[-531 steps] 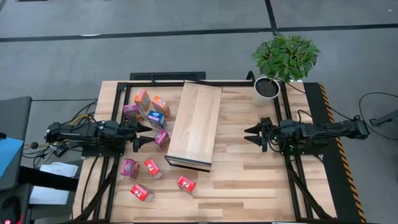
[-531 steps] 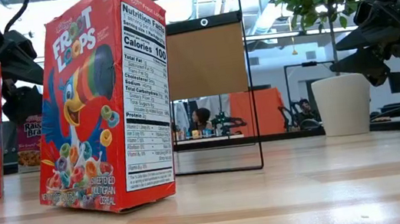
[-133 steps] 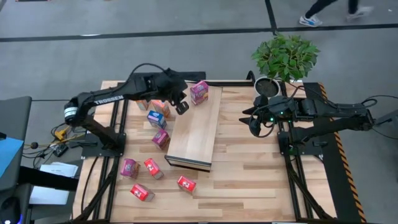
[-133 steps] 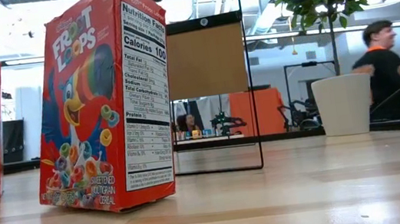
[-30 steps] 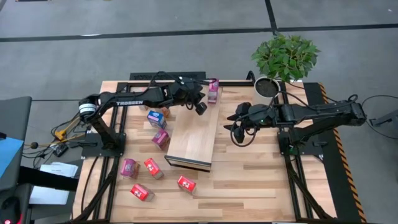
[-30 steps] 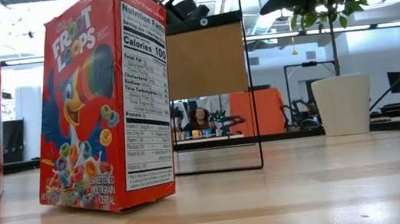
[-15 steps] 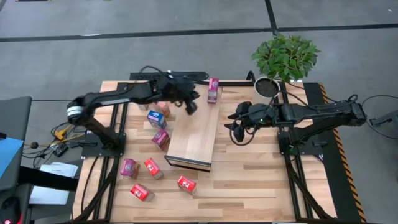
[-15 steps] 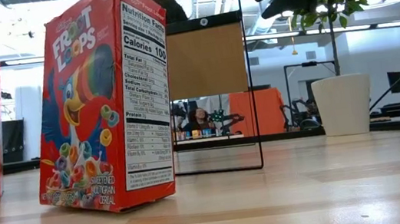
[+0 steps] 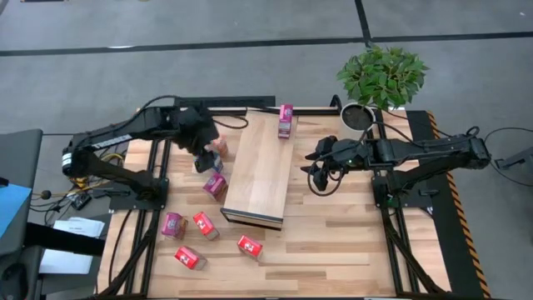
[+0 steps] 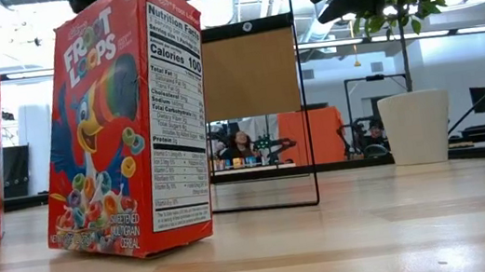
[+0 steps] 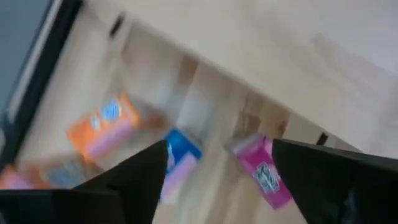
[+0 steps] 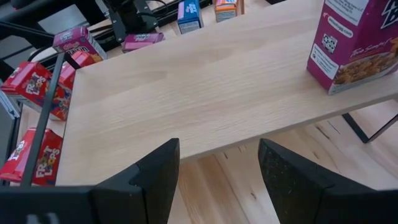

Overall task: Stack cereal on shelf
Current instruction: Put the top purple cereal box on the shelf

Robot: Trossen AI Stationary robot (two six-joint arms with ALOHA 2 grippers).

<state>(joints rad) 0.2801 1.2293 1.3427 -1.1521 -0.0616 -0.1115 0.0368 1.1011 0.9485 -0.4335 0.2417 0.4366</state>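
One magenta cereal box (image 9: 286, 121) stands at the far end of the wooden shelf (image 9: 260, 171). The left gripper (image 9: 202, 154), fingers spread and empty, hovers over loose boxes near the tabletop's far-left corner; a careless descent could topple them. The right gripper (image 9: 317, 172) waits released beside the shelf.

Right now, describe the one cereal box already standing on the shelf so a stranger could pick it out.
Find the long pale wooden shelf mid-table. At its far end, nearest the potted plant, stands a magenta-purple box. It alone stands on the plank; every other box sits on the tabletop.
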